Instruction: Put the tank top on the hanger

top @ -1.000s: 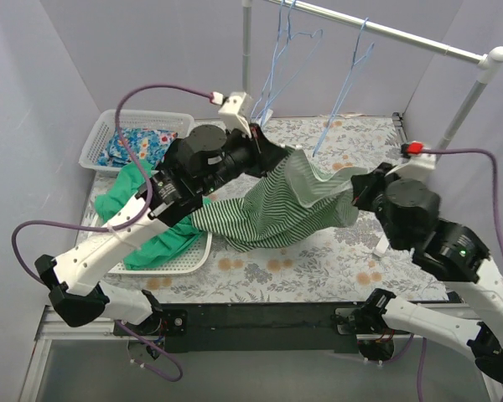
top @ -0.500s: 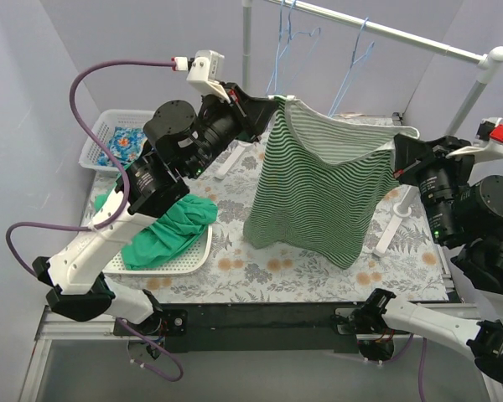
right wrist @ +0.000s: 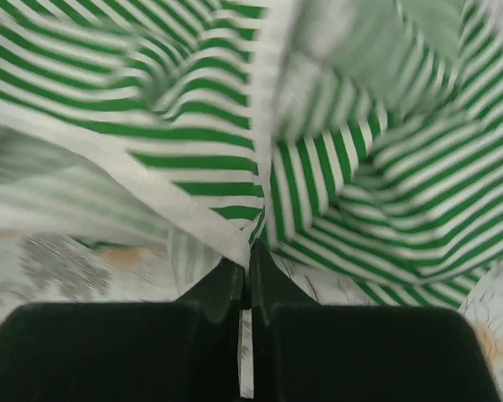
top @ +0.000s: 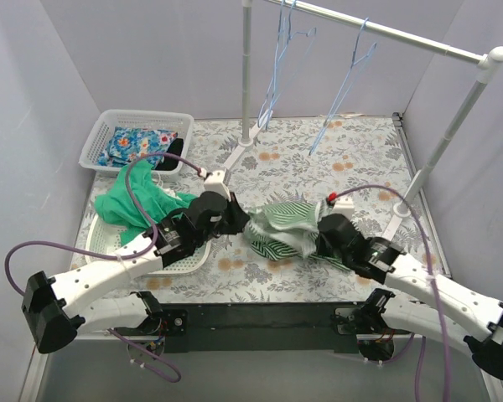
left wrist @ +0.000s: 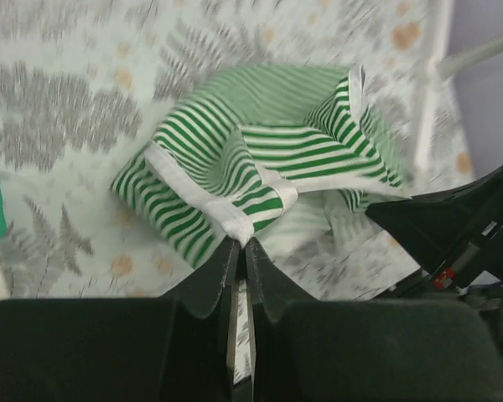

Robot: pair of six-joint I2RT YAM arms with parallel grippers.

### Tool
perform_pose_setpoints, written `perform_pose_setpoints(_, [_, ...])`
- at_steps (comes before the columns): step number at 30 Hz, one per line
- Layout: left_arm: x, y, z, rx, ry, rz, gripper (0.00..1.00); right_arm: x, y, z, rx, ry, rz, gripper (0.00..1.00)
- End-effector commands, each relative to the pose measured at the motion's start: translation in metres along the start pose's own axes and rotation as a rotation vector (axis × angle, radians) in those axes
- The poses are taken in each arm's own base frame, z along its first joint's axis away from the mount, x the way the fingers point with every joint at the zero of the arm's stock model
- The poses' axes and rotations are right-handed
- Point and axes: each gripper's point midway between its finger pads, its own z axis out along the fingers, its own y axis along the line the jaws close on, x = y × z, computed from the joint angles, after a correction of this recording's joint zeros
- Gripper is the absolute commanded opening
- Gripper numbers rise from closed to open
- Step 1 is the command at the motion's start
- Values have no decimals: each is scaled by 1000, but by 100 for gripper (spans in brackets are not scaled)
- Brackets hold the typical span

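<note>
The green-and-white striped tank top (top: pixel 283 219) lies bunched on the flowered table between my two grippers. My left gripper (top: pixel 241 224) is at its left side, low over the table, and in the left wrist view it (left wrist: pixel 241 244) is shut on a white-edged fold of the top (left wrist: pixel 260 159). My right gripper (top: pixel 317 238) is at its right side, and in the right wrist view it (right wrist: pixel 250 253) is shut on a white hem of the top (right wrist: pixel 352 167). Two light-blue wire hangers (top: pixel 278 59) (top: pixel 350 63) hang from the rail at the back, apart from both grippers.
A white basket (top: pixel 101 134) holds the blue flowered cloth (top: pixel 138 144) at the back left. The plain green garment (top: pixel 134 205) lies over a white tray (top: pixel 189 258). The rack's centre pole (top: pixel 246 75) and right pole (top: pixel 440 151) stand behind. My right arm (left wrist: pixel 461 226) shows in the left wrist view.
Both arms have come down from holding the tank top spread high in the air. The top is now crumpled low on the table between them.
</note>
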Motion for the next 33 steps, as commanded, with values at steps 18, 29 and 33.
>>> perform_pose_setpoints(18, [-23,-32,-32,147,25,103,68,-17,23,-39,-165,62,27,64])
perform_pose_setpoints(29, [-137,-134,-20,334,-198,256,70,-25,25,-56,-230,37,-47,70])
perform_pose_setpoints(33, [-174,-167,5,346,-282,322,68,-2,24,-48,-224,117,-49,72])
